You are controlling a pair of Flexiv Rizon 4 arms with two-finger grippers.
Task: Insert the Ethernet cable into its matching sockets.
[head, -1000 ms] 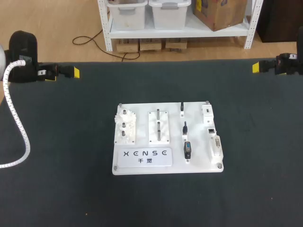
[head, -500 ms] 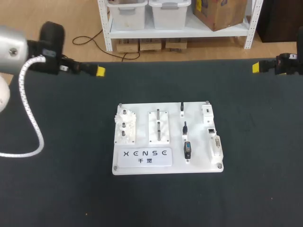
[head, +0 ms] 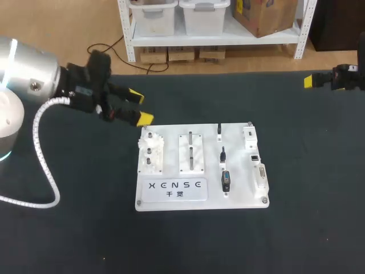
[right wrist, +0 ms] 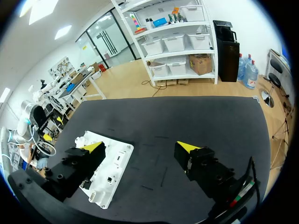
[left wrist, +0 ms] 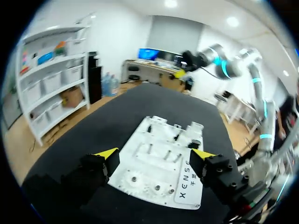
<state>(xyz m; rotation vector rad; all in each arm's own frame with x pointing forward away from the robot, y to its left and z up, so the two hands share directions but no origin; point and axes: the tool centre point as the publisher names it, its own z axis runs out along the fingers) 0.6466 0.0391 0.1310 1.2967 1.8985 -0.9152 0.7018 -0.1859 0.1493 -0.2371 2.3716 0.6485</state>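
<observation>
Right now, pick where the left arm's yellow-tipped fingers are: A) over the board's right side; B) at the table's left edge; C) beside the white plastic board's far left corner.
C: the left fingers sit open just off the far left corner of the white plastic board.

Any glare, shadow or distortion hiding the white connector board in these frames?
Head view: even light, the white rectangular plastic connector board shows plainly; sheen only on the left arm's silver housing. Left wrist view: fisheye bows the board's edges. Right wrist view: same bowing, board partly hidden by the open jaws of the right gripper.
</observation>
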